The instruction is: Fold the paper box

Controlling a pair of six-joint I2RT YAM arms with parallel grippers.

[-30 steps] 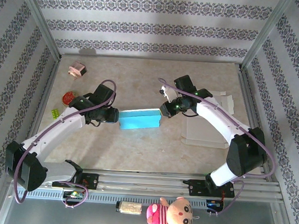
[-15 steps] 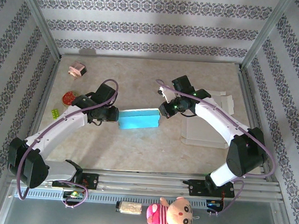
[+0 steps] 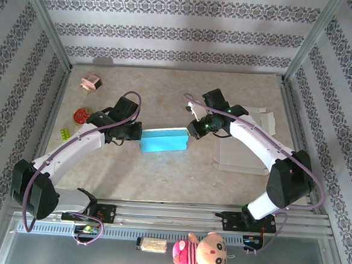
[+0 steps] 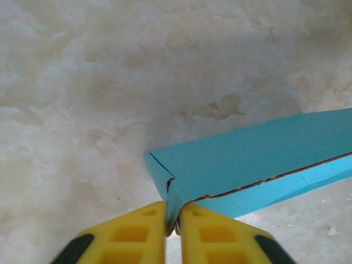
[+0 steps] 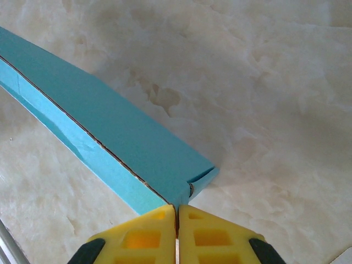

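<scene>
A partly folded blue paper box (image 3: 163,139) lies mid-table between my two arms. My left gripper (image 3: 136,132) is at its left end, and in the left wrist view its yellow fingers (image 4: 132,234) are shut on the near corner edge of the paper box (image 4: 258,159). My right gripper (image 3: 191,128) is at the right end; in the right wrist view the gripper (image 5: 177,214) pinches the thin card edge at the corner of the paper box (image 5: 121,137). The end flaps at both corners stand slightly ajar.
Flat white cardboard sheets (image 3: 248,143) lie at the right, under my right arm. At the far left are a pink block (image 3: 90,82), a red round thing (image 3: 80,115) and a small green piece (image 3: 64,133). Patterned walls ring the table.
My left gripper has moved slightly right onto the box's left end and has closed on its corner. The right gripper and the box have hardly moved.
</scene>
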